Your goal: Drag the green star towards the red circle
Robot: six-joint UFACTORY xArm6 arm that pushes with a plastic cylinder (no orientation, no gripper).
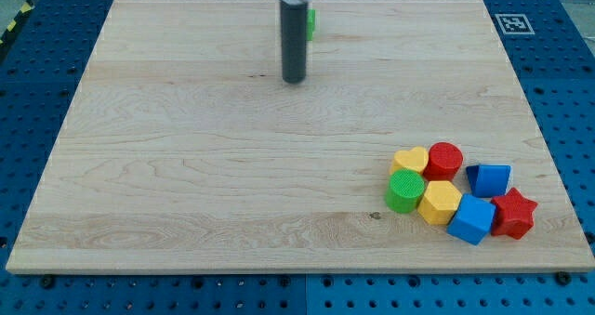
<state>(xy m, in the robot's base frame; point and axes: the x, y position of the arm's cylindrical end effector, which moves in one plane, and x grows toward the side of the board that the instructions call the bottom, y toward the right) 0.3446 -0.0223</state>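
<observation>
A green block (310, 21), mostly hidden behind my rod, sits near the view's top centre; its shape cannot be made out. My tip (294, 79) rests on the board just below and left of it. The red circle (444, 160) stands at the lower right, at the top of a cluster of blocks, far from my tip.
The cluster at the lower right also holds a yellow heart (410, 160), a green cylinder (404, 191), a yellow hexagon (439, 202), two blue blocks (471, 219) (490, 179) and a red star (513, 213). The wooden board (186, 166) lies on a blue pegboard table.
</observation>
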